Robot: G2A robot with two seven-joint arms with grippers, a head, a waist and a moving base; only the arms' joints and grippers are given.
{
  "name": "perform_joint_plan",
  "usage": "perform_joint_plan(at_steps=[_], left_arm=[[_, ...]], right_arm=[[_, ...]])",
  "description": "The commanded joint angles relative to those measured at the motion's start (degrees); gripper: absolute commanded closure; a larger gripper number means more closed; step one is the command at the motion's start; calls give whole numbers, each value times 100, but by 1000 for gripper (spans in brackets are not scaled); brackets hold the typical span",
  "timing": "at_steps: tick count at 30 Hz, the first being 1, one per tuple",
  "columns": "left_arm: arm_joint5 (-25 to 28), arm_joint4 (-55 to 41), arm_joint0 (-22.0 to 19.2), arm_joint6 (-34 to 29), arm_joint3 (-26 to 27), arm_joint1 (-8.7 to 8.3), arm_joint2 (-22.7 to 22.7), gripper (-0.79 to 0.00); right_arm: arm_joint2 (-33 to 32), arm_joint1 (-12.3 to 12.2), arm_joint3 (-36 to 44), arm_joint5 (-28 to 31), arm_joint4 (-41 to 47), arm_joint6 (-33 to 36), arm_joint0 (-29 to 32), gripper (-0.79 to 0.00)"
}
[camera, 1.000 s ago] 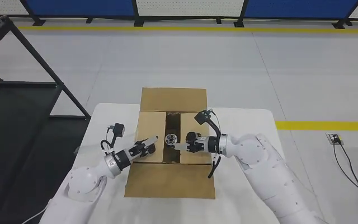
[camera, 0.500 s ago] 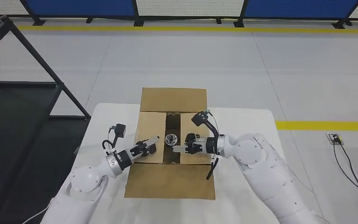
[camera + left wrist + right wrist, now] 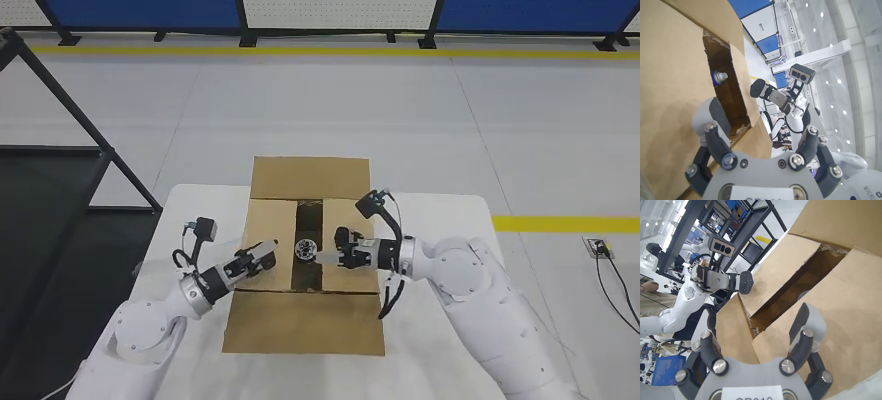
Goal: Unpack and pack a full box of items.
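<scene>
**Two grippers poised over a part-closed box.** A cardboard box was seen at the middle of a white table. Its far and near flaps were folded flat outward, and its left and right flaps were lowered over the top, with a narrow dark gap between them. Through that gap a blue spray can with a silver top was seen inside the box. The left gripper was held over the left flap, just short of the gap. Its fingers were spread apart, with nothing clamped between them. The right gripper was held at the right side of the gap, opposite the left one, and its fingers were likewise parted. In the right wrist view the torn edge of a flap was seen between those fingers, though whether it was touched could not be told. The two grippers were pointed toward each other across the opening, near but apart.
</scene>
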State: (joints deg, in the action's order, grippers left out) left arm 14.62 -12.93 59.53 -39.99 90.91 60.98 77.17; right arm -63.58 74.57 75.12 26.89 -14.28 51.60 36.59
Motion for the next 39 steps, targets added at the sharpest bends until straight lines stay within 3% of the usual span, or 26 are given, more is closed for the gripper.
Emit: perform_joint_plan(at_steps=[1, 4, 11, 15, 17, 21, 26, 35, 39], left_arm=[[150, -144, 100, -107, 109, -21, 144, -785], [535, -394, 266, -546, 211, -83, 489, -785], [962, -894, 750, -1776, 304, -282, 1572, -785], [883, -1197, 886, -2541, 110, -377, 1959, -785], [797, -1348, 911, -2866, -34, -412, 2056, -785], [634, -1451, 964, -3576, -310, -481, 2133, -785], [524, -1184, 1081, -3886, -519, -540, 2102, -785], [539, -1000, 1028, -4400, -530, -567, 1540, -785], [505, -1219, 953, -4462, -567, -571, 1350, -785]], right_arm=[[-110, -35, 114, 72, 52, 15, 50, -785], [-154, -92, 303, 217, 52, 443, 83, -785], [-154, -92, 303, 217, 52, 443, 83, -785], [-154, -92, 303, 217, 52, 443, 83, -785], [-206, -90, 258, 136, 73, 68, 166, -785], [-383, -72, -204, 284, 769, -429, 97, -785], [-470, -53, -799, 517, 1223, -698, -175, -785], [-312, 50, -1956, 255, 442, -2141, -808, -785], [-151, 139, -2625, 306, 377, -2477, -1159, -785]])
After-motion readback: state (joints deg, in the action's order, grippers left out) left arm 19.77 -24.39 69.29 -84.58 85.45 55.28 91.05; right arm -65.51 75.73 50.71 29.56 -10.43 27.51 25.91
